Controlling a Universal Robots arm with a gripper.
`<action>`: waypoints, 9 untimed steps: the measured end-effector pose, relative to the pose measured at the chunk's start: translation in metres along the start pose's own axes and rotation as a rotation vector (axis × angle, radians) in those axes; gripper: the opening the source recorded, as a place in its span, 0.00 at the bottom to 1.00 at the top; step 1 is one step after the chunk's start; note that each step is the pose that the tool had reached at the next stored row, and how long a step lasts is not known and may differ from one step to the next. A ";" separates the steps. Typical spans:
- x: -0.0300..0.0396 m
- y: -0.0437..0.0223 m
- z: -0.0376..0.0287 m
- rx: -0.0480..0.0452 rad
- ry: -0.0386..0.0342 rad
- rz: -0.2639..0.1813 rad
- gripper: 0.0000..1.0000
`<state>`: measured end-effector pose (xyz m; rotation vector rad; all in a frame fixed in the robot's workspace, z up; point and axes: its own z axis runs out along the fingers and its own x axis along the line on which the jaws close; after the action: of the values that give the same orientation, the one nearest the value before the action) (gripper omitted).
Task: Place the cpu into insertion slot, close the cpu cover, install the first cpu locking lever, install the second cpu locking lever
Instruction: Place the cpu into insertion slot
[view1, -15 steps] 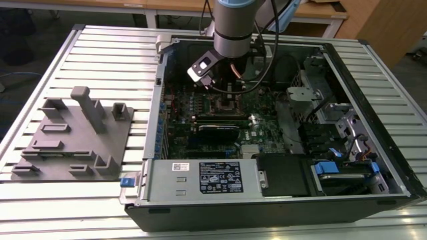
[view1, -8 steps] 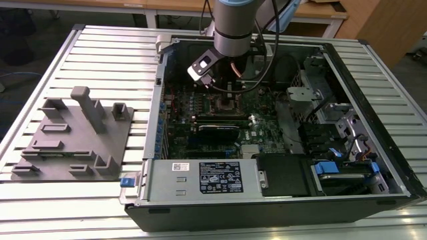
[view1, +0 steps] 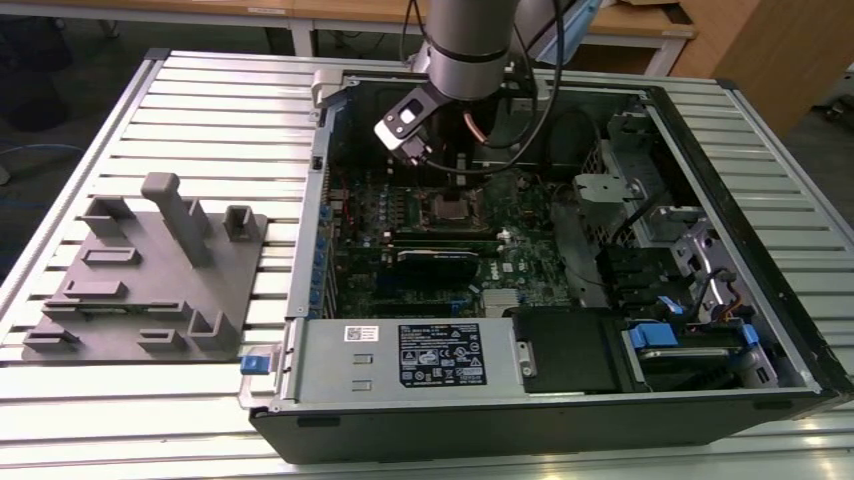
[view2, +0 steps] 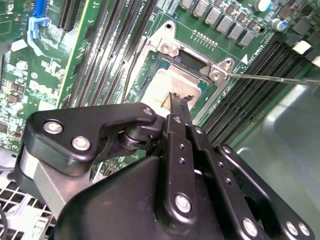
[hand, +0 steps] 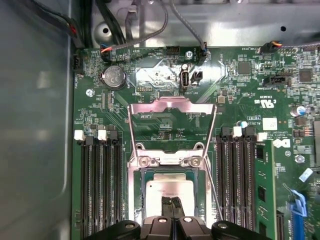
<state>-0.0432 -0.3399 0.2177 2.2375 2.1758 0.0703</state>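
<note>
Cpu (hand: 161, 189), the pale silver-grey square chip, lies flat in the black-rimmed square insertion slot (hand: 144, 192), straight beneath the black two-fingered hand (hand: 172, 201). The fingers are pinched together on nothing, tips at the chip's top face. Beyond, the dull silver frame-shaped cpu cover (hand: 172, 103) stands swung open. The tips hide the chip's near edge, so full seating can't be judged.

Bright, even light pales the slatted desk (view1: 200, 110), most strongly toward 6 o'clock in the exterior view, while the case (view1: 534, 435) interior lies in dim shadow. In the second wrist view the cpu (view2: 167, 82) glares near white and the metal wall (view2: 285, 145) is blurred. The first wrist view is evenly lit and sharp.
</note>
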 end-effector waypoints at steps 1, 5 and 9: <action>0.0000 0.0001 -0.0014 0.0000 0.0000 0.000 0.10; 0.0001 0.0001 -0.0019 -0.0001 0.0002 0.000 0.10; 0.0000 0.0001 -0.0031 0.0002 -0.0005 0.000 0.10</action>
<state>-0.0433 -0.3399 0.2208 2.2374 2.1757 0.0695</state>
